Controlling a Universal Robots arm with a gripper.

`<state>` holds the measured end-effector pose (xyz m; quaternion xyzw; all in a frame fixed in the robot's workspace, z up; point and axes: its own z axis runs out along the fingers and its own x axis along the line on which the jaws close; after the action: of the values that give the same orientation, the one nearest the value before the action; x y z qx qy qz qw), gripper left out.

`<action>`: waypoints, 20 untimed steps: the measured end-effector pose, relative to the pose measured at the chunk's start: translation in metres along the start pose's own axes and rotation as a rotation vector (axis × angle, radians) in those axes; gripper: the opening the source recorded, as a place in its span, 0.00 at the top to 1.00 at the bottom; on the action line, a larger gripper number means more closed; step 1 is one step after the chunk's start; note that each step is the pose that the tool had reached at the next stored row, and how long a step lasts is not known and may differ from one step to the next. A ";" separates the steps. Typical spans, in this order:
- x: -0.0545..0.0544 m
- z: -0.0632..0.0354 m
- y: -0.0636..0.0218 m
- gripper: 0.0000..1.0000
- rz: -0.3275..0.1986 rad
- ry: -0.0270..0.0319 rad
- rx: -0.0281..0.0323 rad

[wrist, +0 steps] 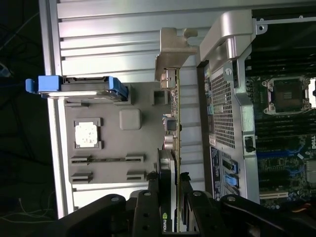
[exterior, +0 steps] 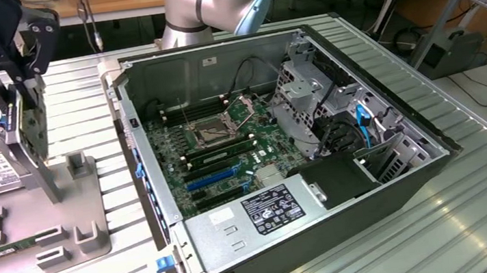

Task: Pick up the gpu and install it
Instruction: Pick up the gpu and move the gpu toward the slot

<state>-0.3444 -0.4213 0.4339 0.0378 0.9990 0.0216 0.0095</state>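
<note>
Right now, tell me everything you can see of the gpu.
The gpu is a thin flat card with a dark face on a green board. A long silver metal bracket stands upright at one end. The card is held on edge, clear above the grey tray, beside the open case. The gripper is shut on its upper edge, a finger on each face. Nothing else is seen touching it.
</note>
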 end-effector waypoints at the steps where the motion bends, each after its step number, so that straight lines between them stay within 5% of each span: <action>1: 0.000 -0.0021 0.0001 0.73 0.000 0.0001 0.0001; 20: -0.008 -0.0067 0.0011 0.73 0.000 0.0001 0.0000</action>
<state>-0.3362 -0.4212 0.4409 0.0378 0.9990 0.0216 0.0095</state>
